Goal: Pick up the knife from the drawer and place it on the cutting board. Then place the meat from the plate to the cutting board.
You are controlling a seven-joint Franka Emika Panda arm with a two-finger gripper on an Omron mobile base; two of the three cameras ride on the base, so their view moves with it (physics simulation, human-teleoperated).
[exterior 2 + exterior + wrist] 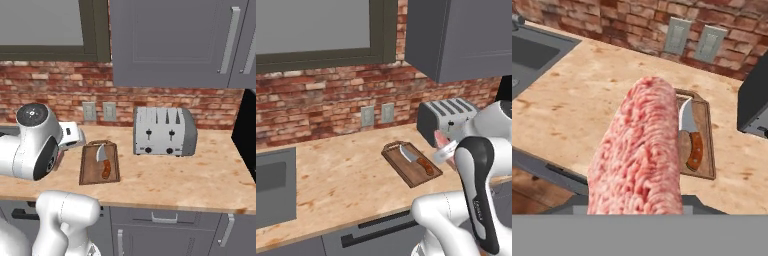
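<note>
With the knife (691, 134) already on the cutting board (707, 150), the gripper (637, 207), seemingly clamped on the meat (639, 155), must carry it ahead and lower it beside the blade.

Both base views look down from behind, left and right, sharing the cutting board (412, 163) (99, 163) (toaster (448, 119) beside it); the hand view sits nearer, facing it (704, 137).

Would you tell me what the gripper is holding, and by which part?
The meat, gripped at its near end; its other end sticks out toward the cutting board.
</note>
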